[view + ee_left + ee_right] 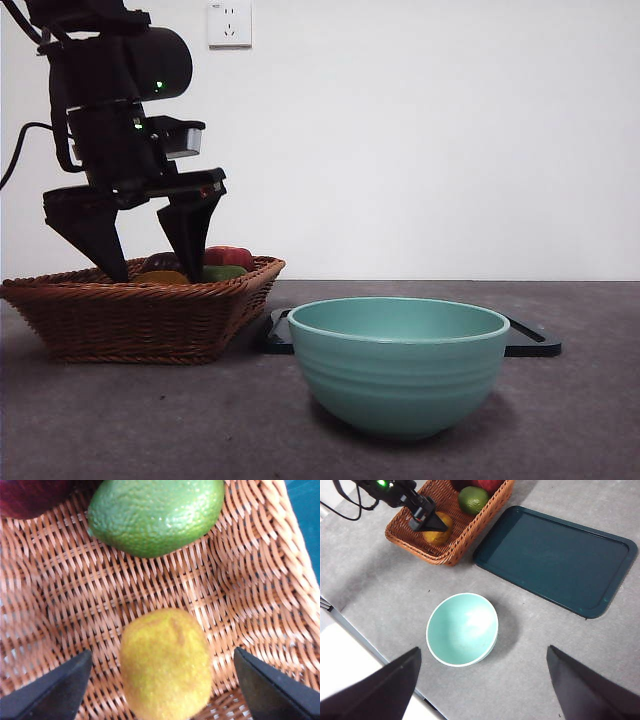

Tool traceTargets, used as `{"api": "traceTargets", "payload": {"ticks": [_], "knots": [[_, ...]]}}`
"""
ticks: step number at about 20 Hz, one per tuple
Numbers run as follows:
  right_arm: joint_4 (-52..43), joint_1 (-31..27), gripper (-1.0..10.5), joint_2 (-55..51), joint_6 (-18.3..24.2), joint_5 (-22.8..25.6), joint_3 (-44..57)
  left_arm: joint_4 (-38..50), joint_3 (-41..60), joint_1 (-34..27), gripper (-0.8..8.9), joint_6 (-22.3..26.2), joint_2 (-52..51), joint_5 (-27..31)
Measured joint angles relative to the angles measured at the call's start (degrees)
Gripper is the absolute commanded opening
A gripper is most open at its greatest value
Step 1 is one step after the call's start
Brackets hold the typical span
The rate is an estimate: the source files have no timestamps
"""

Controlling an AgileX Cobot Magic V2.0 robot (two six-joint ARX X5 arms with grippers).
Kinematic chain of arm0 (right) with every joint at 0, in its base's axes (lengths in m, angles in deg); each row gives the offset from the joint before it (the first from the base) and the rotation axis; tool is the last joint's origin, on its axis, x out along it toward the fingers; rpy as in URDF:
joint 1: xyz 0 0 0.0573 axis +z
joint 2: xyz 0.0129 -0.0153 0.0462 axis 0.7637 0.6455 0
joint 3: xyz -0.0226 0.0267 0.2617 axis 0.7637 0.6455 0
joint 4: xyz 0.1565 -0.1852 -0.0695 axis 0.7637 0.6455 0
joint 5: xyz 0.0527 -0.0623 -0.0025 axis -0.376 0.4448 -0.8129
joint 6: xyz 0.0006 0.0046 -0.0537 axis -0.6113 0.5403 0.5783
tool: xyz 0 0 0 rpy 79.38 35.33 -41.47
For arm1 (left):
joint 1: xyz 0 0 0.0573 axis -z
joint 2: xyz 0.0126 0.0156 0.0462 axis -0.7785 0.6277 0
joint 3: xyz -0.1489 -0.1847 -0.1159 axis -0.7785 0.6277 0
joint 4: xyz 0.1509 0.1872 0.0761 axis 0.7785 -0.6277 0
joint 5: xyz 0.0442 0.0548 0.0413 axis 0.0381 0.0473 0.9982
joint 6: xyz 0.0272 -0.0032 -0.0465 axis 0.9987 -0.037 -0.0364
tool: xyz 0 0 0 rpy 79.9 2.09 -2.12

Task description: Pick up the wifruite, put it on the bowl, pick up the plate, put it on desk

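Wifruite (165,662) in basket (240,595), green fruit (155,515) beside; left fingers (55,690) flank it.

Robotics laboratory bench. A bare white wall (420,140) with a single power socket (229,23) backs a plain grey desk (150,420). A black robot arm (115,110) with exposed cabling and green indicator lights hangs over staged props: a wicker basket (140,320) of fruit, a teal bowl (400,365) and a dark tray (555,555).

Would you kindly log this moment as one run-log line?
left gripper: jaws open astride wifruite in basket | right gripper: open, waiting clear of bowl | bowl empty
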Motion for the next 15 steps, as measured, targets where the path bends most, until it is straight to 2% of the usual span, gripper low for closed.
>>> {"api": "traceTargets", "payload": {"ticks": [7,8,10,11,15], "knots": [[0.0,0.0,4.0,0.0,-0.02,0.0,0.0,0.46,0.0,0.0,4.27,0.0,2.36,0.02],[0.0,0.0,4.0,0.0,-0.02,0.0,0.0,0.59,0.0,0.0,3.92,0.0,2.38,0.02],[0.0,0.0,4.0,0.0,0.0,0.0,0.0,0.66,-0.02,0.0,2.3,-0.02,2.38,0.02],[0.0,0.0,4.0,0.0,-0.02,0.0,0.0,0.59,-0.02,0.0,2.05,-0.02,2.38,0.02],[0.0,0.0,4.0,0.0,-0.02,0.0,0.0,0.59,-0.02,0.0,2.05,-0.04,2.38,0.02]]}}
